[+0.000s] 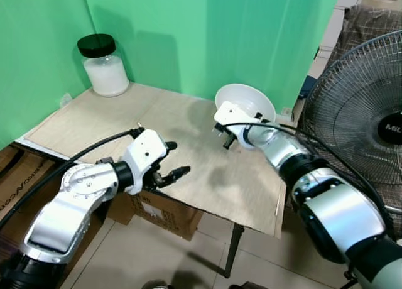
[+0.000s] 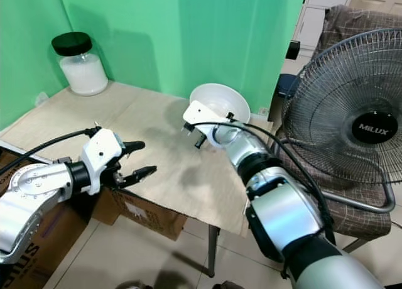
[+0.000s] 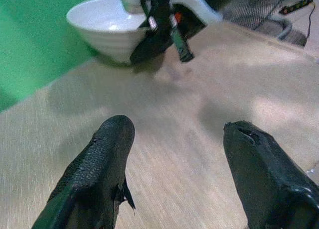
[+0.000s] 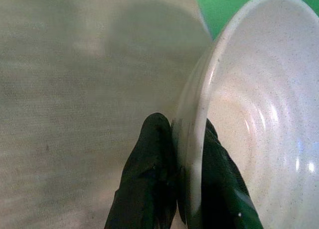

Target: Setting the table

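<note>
- One white bowl (image 1: 246, 102), upright on the far right of the wooden table (image 1: 125, 119), rim pinched in my right gripper (image 4: 187, 154).
- My left gripper (image 1: 168, 160) hovers spread, empty, at the near edge.
- A black-lidded jar (image 1: 103, 65) stands far left.

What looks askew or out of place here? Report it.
Nothing looks askew. The white bowl is about level: the right gripper pinches its rim and holds it at the far edge of the table. The lidded jar stands upright in the far corner. The left gripper is open over the near edge.
</note>
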Controlling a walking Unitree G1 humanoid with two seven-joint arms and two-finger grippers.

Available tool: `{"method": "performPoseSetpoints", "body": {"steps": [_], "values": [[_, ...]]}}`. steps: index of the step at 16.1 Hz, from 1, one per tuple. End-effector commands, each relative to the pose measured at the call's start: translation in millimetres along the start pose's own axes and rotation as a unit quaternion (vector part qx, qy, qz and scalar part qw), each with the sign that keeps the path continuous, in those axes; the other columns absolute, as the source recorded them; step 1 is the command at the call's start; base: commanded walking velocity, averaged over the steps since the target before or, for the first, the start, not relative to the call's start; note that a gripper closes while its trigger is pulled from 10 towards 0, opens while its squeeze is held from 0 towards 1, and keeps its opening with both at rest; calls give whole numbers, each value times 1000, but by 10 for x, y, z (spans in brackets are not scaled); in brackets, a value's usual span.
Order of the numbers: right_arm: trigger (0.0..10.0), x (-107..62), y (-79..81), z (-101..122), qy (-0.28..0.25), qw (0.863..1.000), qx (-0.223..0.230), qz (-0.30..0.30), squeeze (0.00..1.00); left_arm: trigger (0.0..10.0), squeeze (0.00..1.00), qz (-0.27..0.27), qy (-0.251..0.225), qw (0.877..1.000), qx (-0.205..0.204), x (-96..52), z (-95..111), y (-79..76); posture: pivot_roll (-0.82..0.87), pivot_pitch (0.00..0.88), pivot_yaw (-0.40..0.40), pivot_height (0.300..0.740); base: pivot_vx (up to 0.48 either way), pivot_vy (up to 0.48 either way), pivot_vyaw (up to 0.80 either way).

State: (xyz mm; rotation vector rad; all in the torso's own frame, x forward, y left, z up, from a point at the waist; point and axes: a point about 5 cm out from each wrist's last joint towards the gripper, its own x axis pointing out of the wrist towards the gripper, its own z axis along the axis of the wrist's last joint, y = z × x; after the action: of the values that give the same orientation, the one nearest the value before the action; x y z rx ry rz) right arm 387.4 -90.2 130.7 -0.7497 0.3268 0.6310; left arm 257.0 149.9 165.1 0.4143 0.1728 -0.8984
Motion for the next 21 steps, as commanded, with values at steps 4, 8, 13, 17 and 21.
{"method": "performPoseSetpoints", "body": {"steps": [4, 8, 13, 17, 21], "values": [[0, -448, -173, 255, -169, 984, 48, -15, 0, 10000, 0, 13, -42, 999, -27, -112, 149, -54, 150, 0, -12, 740, 0, 0, 0], [8706, -1179, -39, 227, -239, 967, 65, -52, 0, 10000, 0, 29, -52, 997, -43, -185, 168, -154, 136, 0, -18, 740, 0, 0, 0], [10000, -1635, 194, 58, -244, 936, 137, -213, 0, 10000, 0, 149, -44, 987, -48, -147, 110, -102, 113, 0, -19, 740, 0, 0, -160], [10000, -1635, 382, -113, -164, 953, 124, -222, 0, 10000, 0, 186, -37, 981, -32, 2, 113, -121, 101, 0, -13, 740, 0, 0, -800], [10000, -1575, 432, -165, -131, 956, 147, -218, 0, 10000, 0, 237, -34, 970, -50, -45, 60, -82, 129, 0, -41, 740, 0, 0, -800]]}}
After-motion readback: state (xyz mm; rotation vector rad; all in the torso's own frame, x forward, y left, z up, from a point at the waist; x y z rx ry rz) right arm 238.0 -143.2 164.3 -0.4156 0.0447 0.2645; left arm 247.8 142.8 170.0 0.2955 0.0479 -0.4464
